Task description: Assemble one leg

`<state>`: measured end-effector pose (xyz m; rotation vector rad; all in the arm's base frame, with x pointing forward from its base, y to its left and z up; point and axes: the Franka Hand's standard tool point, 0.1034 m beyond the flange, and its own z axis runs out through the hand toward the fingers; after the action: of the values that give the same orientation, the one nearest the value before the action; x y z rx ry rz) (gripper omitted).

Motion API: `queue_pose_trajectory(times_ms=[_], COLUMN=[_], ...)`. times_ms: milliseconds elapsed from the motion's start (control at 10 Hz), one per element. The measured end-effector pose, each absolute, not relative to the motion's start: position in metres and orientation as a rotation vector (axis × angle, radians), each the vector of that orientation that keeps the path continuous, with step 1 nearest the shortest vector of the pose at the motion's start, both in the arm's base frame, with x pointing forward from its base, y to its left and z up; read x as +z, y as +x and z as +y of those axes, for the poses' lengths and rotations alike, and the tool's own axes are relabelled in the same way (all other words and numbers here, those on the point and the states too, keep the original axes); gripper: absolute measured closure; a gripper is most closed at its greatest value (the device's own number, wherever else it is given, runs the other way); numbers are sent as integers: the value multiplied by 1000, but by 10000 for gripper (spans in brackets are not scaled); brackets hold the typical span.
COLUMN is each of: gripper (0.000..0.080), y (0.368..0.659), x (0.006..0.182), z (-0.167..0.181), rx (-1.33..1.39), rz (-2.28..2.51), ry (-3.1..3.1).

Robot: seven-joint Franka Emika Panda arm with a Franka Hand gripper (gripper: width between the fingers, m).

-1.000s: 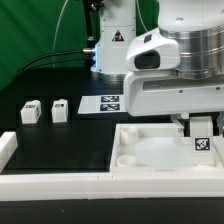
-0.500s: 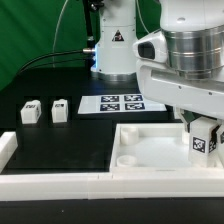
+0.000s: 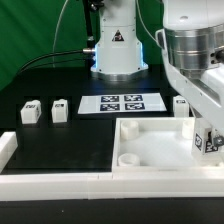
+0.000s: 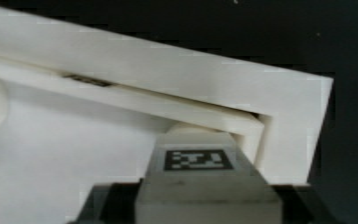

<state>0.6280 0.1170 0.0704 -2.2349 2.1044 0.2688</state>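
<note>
On the exterior view's left, two small white plastic post-like legs lie on the black bench [image 3: 60,135]: the first leg [image 3: 30,111] and the second leg [image 3: 59,109], side by side and well apart from the jaws, each showing a small dark mark on its face. Next along lies the marker board [image 3: 123,102], flat, with four black-and-white tags. Beyond it a third leg [image 3: 181,105] lies on its side just behind the large white square tray-like piece [image 3: 150,150], whose raised rim encloses a shallow floor with a round hole [image 3: 126,158] near its corner; nothing loose lies in that part of the tray.

At the exterior view's right edge the gripper [image 3: 209,140] holds the fourth leg [image 3: 208,142], a white block with a square black-and-white tag facing out. The wrist view shows that held leg [image 4: 201,160] between the jaws, which are closed on its sides, its far end sitting right against the tray's inner corner [image 4: 265,120]. Whether it touches the floor I cannot tell.
</note>
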Motion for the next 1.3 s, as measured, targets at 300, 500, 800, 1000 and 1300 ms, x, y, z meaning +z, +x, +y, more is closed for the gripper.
queue_pose_trajectory(times_ms=[300, 500, 800, 1000, 1300], gripper=[507, 507, 384, 163, 150], y=[632, 634, 632, 632, 632], x=[71, 71, 70, 70, 69], z=[116, 115, 117, 117, 114], rx=[272, 276, 280, 278, 267], rz=[2391, 2517, 2514, 2471, 2287], ry=[-1927, -1766, -1776, -1828, -2034])
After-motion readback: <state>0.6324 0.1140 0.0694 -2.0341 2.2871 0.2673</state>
